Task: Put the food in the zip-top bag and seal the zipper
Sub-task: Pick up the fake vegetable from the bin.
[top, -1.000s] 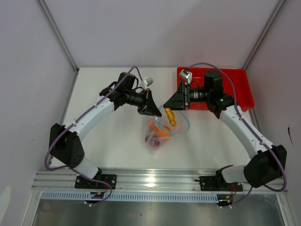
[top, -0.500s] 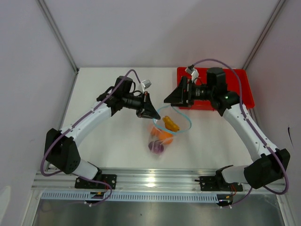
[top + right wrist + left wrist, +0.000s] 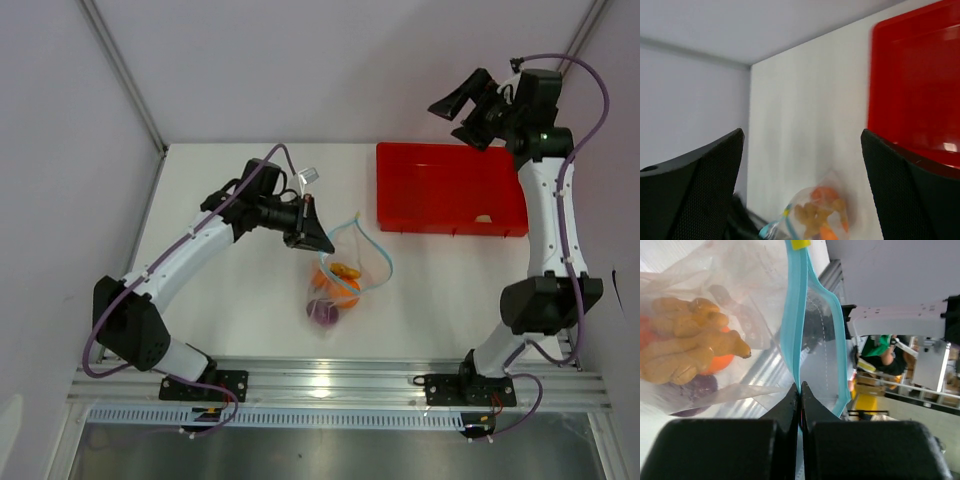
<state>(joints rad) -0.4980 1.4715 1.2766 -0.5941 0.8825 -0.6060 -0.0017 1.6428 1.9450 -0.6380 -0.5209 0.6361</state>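
The clear zip-top bag (image 3: 342,280) hangs open at mid-table, its light blue zipper (image 3: 370,245) forming a loop. Inside lie yellow chunks (image 3: 346,270), an orange piece (image 3: 332,285) and a purple-grey round piece (image 3: 323,312). My left gripper (image 3: 322,238) is shut on the zipper edge (image 3: 796,340) and holds the bag up; the food (image 3: 687,352) shows through the plastic. My right gripper (image 3: 462,108) is open and empty, raised high above the red tray's far edge. Its view shows the bag (image 3: 822,212) far below.
The red tray (image 3: 440,180) sits at the back right with a small whitish piece (image 3: 484,217) near its front wall. The grey side walls slope in on both sides. The metal rail (image 3: 330,378) runs along the near edge.
My right gripper let go of a yellow chunk into the bag, then swung up and back to the far right. The left gripper stayed shut on the zipper; the bag shifted slightly.
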